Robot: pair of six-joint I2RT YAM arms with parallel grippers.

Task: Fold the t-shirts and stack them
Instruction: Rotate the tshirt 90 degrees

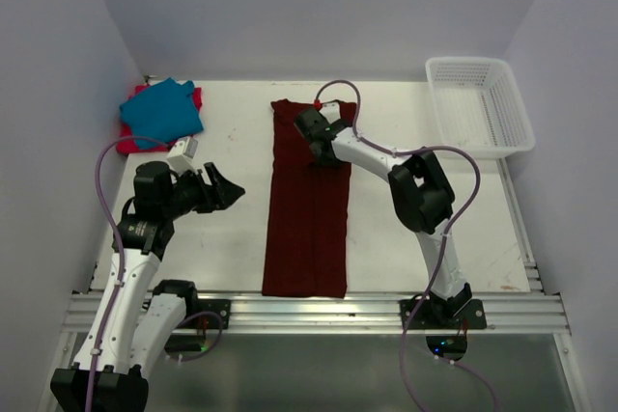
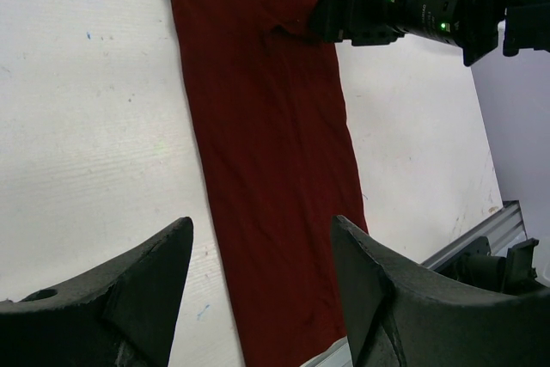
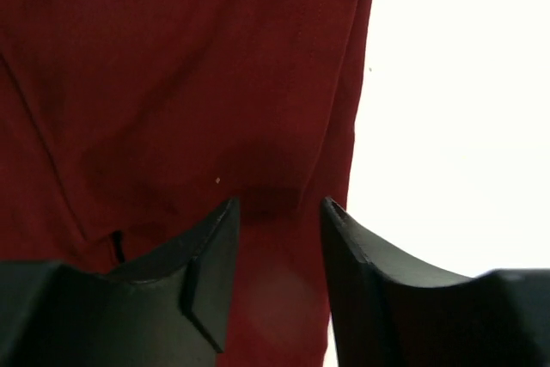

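A dark maroon t-shirt [image 1: 307, 209] lies folded into a long narrow strip down the middle of the table. It also runs through the left wrist view [image 2: 266, 126] and covers much of the right wrist view [image 3: 172, 83]. My right gripper [image 1: 319, 147] [image 3: 279, 204] is low over the strip's far part near its right edge. Its jaws are open with cloth lying under the gap, and a small pucker sits just ahead of the tips. My left gripper [image 1: 230, 190] [image 2: 260, 221] hovers open and empty above the table, left of the strip. The teal blue t-shirt [image 1: 162, 111] rests on the red-pink one [image 1: 130, 142] at the back left.
A white mesh basket [image 1: 480, 103] stands at the back right corner. White walls close in the table on the left, back and right. A metal rail [image 1: 319, 311] runs along the near edge by both arm bases.
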